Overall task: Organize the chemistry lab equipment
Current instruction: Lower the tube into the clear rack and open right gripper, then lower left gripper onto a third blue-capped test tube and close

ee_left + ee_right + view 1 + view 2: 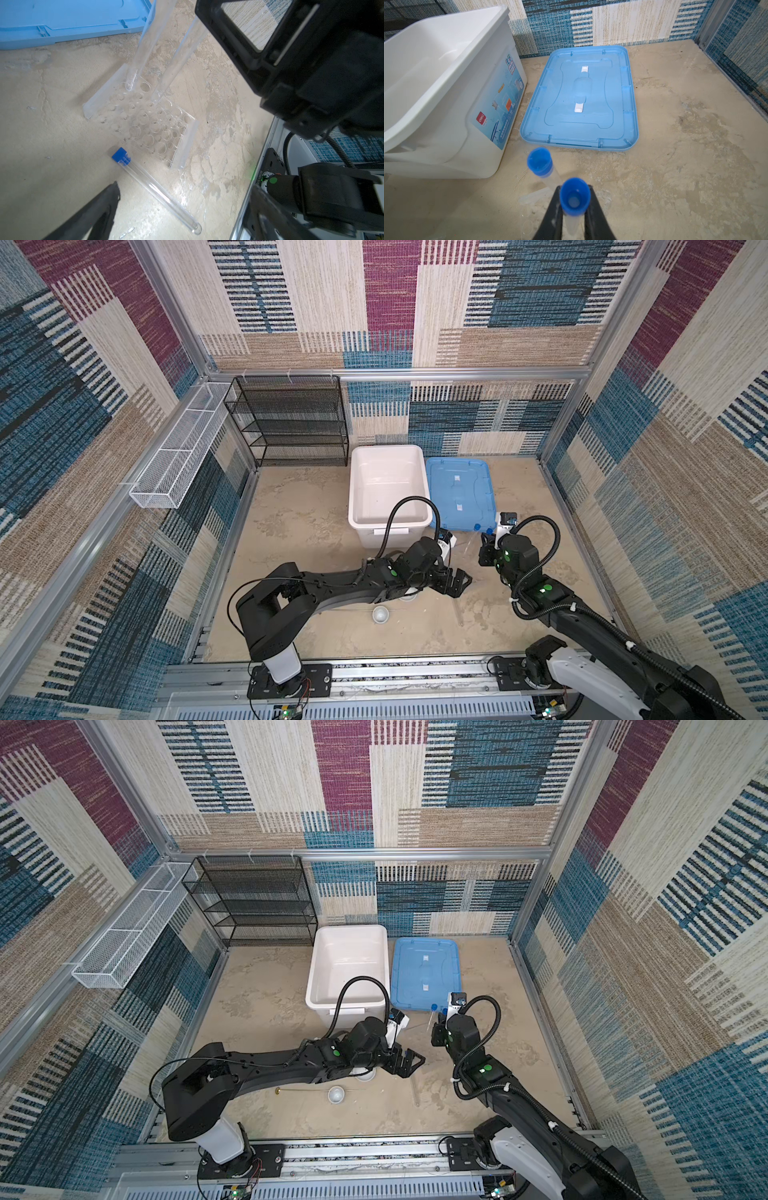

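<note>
Nearest on the tabletop (332,639): small bowl (380,615), w/ a thin brass-tipped rod (291,1089) lying just left of it in a top view. 2nd bowl (366,1073) is mostly hidden under the L arm. Loose tube (160,193) lies flat, its blue cap end near the middle of a long side of the rack (145,124). L gripper (459,581) hovers over this spot, jaws wide, holding nothing.

The rack is clear plastic and sits on the tabletop. Two more tubes stand in it, both tilted: one (143,45) w/ its base in a corner hole, the other (178,56) w/ its base at a hole nearby. R gripper (573,190) has its jaws narrow, clamped on a standing tube (572,220) just below the cap. The neighbour's cap (539,162) is just beside it.

Beyond: blue lid (581,99) flat on the tabletop, open white bin (436,83) just left of it. Farthest back, black mesh shelf (291,423) against the wall.
</note>
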### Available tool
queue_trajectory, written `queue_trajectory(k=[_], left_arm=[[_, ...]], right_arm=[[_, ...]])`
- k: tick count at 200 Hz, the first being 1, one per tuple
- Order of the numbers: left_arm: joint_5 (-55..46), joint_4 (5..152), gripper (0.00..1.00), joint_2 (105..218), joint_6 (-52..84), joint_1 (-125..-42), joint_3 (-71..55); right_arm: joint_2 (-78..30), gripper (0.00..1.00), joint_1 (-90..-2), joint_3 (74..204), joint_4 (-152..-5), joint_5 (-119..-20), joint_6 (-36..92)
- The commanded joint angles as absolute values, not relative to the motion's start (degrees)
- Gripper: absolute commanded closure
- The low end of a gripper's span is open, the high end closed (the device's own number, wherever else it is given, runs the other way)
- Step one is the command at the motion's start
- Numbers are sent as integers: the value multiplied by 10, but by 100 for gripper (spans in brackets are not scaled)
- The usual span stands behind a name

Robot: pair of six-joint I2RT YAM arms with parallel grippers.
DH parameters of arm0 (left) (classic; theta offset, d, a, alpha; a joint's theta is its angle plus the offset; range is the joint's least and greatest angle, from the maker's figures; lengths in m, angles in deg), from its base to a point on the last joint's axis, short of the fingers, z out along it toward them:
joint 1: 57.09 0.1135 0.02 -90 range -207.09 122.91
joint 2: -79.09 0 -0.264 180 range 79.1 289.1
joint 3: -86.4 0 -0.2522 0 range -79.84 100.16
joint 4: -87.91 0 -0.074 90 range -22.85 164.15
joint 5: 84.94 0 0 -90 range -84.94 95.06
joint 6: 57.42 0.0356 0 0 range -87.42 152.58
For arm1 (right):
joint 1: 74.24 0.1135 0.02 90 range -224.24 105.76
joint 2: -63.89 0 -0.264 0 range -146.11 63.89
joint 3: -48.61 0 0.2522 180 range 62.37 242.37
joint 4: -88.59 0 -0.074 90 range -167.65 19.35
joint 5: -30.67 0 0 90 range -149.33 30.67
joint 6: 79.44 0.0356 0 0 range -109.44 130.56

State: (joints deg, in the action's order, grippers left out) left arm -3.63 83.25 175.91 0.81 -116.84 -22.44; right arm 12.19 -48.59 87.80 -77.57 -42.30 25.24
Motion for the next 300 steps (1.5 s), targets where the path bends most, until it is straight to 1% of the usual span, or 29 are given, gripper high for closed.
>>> queue_trajectory(k=[1,31,51,69,80,135,146,169,215,231,234,240,243,280,300], left_arm=[[-23,832,1,1753,2,-1167,-227],[-20,829,1,1752,1,-1166,-229],[-14,822,1,1752,-2,-1165,-228],[-12,819,1,1752,-4,-1164,-228],[-12,819,1,1752,-4,-1164,-228],[-8,810,1,1751,-5,-1163,-226],[-7,809,1,1752,-5,-1164,-226],[-3,800,1,1752,-5,-1164,-222],[7,768,1,1755,4,-1164,-208],[16,728,0,1763,9,-1163,-188],[19,718,0,1764,9,-1163,-184],[24,701,2,1769,11,-1164,-174],[26,689,2,1773,13,-1165,-169],[56,570,9,1820,34,-1176,-104],[55,542,11,1843,35,-1184,-84]], right_arm=[[114,86,-486,881,-795,-428,246],[111,85,-486,879,-793,-422,251],[116,81,-486,877,-795,-428,253],[117,75,-486,876,-795,-433,258],[117,74,-486,877,-794,-434,259],[116,71,-486,877,-794,-439,259],[116,66,-486,877,-795,-448,259],[127,51,-486,872,-796,-456,264],[168,36,-486,867,-781,-450,277],[185,21,-486,872,-770,-444,287],[188,13,-486,874,-767,-445,288],[193,3,-486,878,-762,-445,290],[197,0,-486,882,-758,-445,293],[249,1,-486,923,-712,-428,325],[274,1,-486,938,-687,-404,339]])
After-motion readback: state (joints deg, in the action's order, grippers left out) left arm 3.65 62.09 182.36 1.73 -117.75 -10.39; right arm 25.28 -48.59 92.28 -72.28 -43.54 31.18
